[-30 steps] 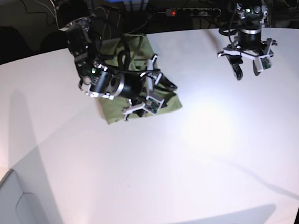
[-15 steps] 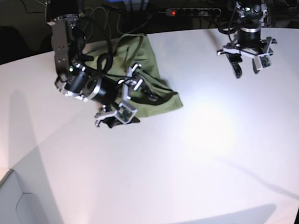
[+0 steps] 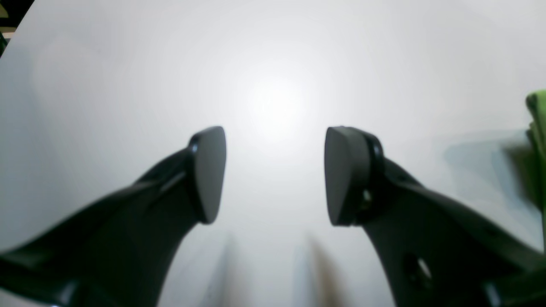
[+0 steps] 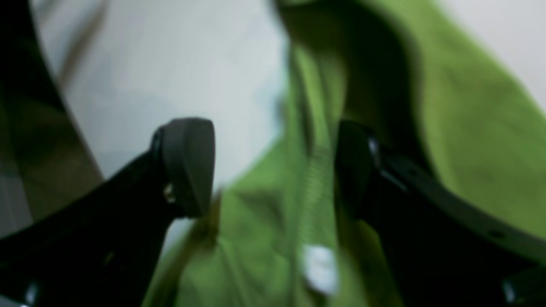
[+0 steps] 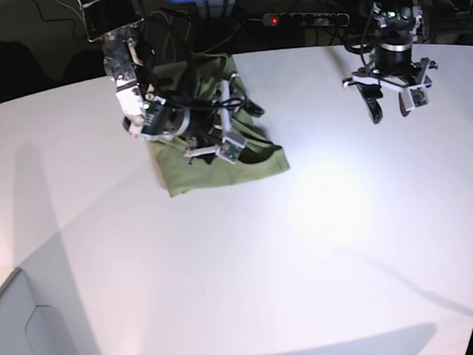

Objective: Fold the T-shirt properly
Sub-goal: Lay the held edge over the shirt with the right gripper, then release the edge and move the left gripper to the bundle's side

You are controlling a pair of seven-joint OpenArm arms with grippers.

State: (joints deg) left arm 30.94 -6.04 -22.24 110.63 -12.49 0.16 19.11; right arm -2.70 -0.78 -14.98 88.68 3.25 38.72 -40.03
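T-shirt: folded on surface, far part hidden by arm.
Right pincer: released, blurred, over cloth.
Left pincer: released, nothing held.

You are looking at a brightly lit white table with a washed-out glare patch right of centre in the base view, a dark background behind it, long soft shadows across its near half, and edges that curve with lens distortion. Your left wrist view repeats the glare and stays fairly sharp. Your right wrist view is heavily blurred, the T-shirt smeared and dimmer.
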